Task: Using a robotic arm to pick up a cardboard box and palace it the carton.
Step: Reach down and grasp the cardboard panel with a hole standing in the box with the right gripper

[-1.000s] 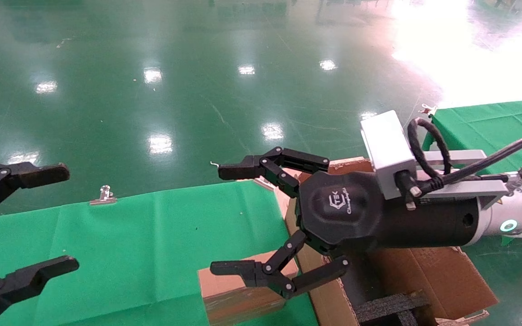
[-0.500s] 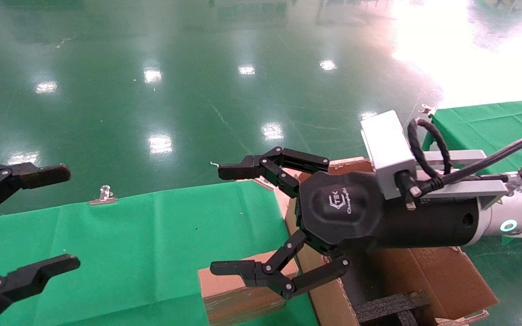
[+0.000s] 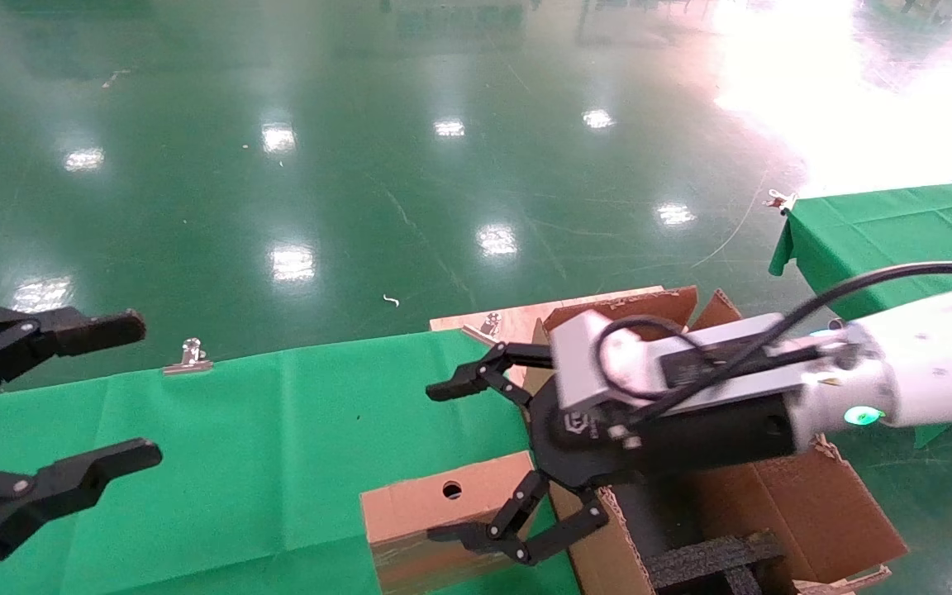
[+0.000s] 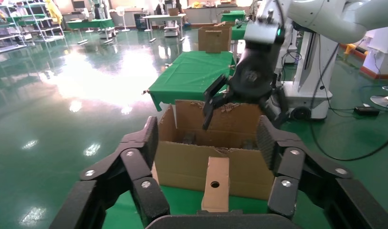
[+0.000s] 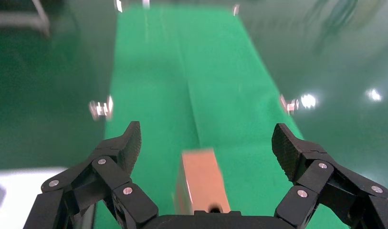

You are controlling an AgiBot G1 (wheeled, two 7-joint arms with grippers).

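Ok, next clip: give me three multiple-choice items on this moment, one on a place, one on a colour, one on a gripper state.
1. Where does the cardboard box rest?
A. inside the carton
B. on the green cloth beside the carton
C. between the left gripper's fingers

2. What colour are the inserts in the carton?
A. black
B. white
C. green

3. How is the right gripper?
A. shut on the box
B. open above the box
C. out of view

Answers: 1 B, the box lies on the green cloth against the carton's outer wall. 2 A, black foam shows inside. 3 B, its fingers stand spread over the box. The left gripper is also open, off to the side.
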